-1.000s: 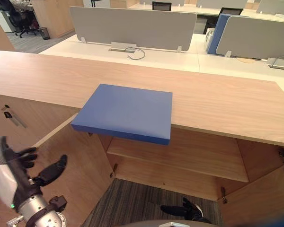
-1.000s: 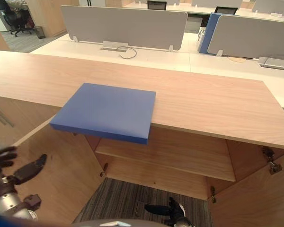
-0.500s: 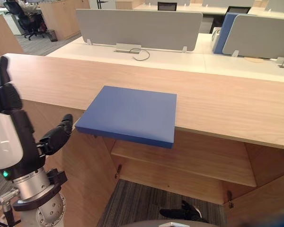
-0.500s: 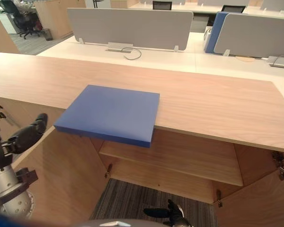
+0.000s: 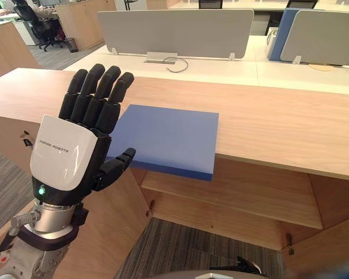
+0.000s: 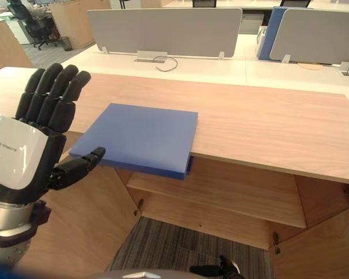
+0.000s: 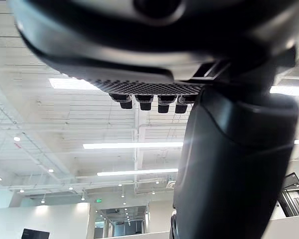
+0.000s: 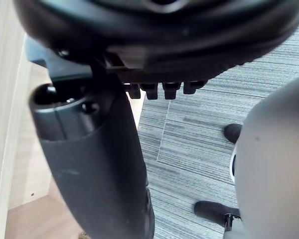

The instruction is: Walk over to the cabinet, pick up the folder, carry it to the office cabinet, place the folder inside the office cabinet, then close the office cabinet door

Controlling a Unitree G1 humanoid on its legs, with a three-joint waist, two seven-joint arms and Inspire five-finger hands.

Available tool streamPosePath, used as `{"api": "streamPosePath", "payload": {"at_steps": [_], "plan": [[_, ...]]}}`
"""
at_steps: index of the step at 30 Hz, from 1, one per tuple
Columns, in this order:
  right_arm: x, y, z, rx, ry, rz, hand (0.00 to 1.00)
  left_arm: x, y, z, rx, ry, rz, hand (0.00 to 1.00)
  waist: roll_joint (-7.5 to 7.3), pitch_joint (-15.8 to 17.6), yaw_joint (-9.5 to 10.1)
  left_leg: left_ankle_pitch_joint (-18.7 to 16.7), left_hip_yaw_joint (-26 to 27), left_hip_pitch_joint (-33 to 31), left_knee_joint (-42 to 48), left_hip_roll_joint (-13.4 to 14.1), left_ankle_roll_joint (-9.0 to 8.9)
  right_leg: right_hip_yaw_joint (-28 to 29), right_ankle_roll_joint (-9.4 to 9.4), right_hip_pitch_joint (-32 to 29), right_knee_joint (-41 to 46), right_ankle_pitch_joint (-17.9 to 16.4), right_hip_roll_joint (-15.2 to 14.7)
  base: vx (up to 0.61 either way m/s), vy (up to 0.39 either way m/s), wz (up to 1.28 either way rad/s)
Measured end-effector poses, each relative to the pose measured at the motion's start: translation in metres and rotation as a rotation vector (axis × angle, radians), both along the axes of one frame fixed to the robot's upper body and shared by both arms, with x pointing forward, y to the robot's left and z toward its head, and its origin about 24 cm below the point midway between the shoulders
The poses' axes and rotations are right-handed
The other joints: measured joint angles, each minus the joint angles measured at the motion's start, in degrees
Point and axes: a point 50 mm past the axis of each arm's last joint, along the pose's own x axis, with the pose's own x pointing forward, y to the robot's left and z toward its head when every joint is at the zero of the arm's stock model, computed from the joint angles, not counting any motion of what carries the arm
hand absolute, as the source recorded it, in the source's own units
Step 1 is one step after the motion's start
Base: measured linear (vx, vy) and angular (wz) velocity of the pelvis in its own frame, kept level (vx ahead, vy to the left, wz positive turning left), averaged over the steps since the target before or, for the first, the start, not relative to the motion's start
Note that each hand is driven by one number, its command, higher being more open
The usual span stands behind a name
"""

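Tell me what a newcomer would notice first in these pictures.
The left hand stands upright close to the camera on the left, fingers straight, its white back toward us. Just past it a blue folder lies flat on the wooden cabinet top, jutting over its front edge above the open shelf. The right hand hangs low over grey carpet.

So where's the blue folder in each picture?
Left eye view: the folder is in the middle, on the cabinet top, its left part behind the left hand.
Right eye view: the folder is left of the middle, beside that hand's thumb.
Left wrist view: faces the ceiling lights.
Right wrist view: faces the carpet.
Shared landmark: the cable loop behind the folder.
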Motion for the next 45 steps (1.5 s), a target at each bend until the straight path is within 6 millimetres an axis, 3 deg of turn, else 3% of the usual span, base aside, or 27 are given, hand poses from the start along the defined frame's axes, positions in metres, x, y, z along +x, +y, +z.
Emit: {"api": "streamPosePath", "payload": {"at_steps": [8, 15, 21, 31, 45], "plan": [[0.002, 0.001, 0.000, 0.007, -0.006, 0.002, 1.00, -0.016, 0.001, 0.031, -0.024, -0.146, -0.025, 1.00, -0.98, 1.0, 0.16, 0.1, -1.4, -0.1, 0.1, -0.5, 0.08, 0.1, -0.09, 0.3, 0.3, 0.0, -0.4, -0.03, 0.015, 0.09], [0.007, 0.007, 0.001, 0.025, -0.026, 0.005, 1.00, -0.018, 0.000, 0.037, -0.050, -0.183, -0.045, 1.00, -1.49, 1.6, 0.15, 0.1, -1.6, -0.2, 0.0, -1.1, 0.33, 0.5, -0.05, 0.2, 0.2, -0.1, -0.9, -0.01, 0.015, 0.01], [0.006, 0.007, 0.001, 0.032, -0.020, 0.008, 1.00, -0.007, 0.007, 0.021, -0.142, -0.067, -0.035, 1.00, -1.61, 1.7, 0.16, 0.1, -1.6, -0.2, 0.0, -1.1, 0.33, 1.4, -0.05, 0.2, 0.1, -0.1, -0.8, 0.00, 0.000, 0.00], [0.005, 0.006, 0.001, 0.029, -0.015, 0.009, 1.00, 0.006, 0.000, -0.017, -0.217, 0.176, -0.075, 1.00, -1.61, 1.7, -0.02, 0.1, -1.1, -0.1, 0.1, -0.9, 0.32, 2.3, -0.06, 0.0, 0.1, 0.0, -0.7, -0.04, 0.007, -0.03], [0.004, 0.006, 0.000, 0.028, -0.011, 0.009, 1.00, 0.008, -0.008, -0.043, -0.238, 0.355, -0.116, 1.00, -1.50, 1.5, -0.40, 0.1, 0.3, 0.0, 0.1, -0.6, 0.31, 4.5, -0.06, -0.7, 0.4, 0.0, -0.6, -0.04, 0.015, -0.06]]}}
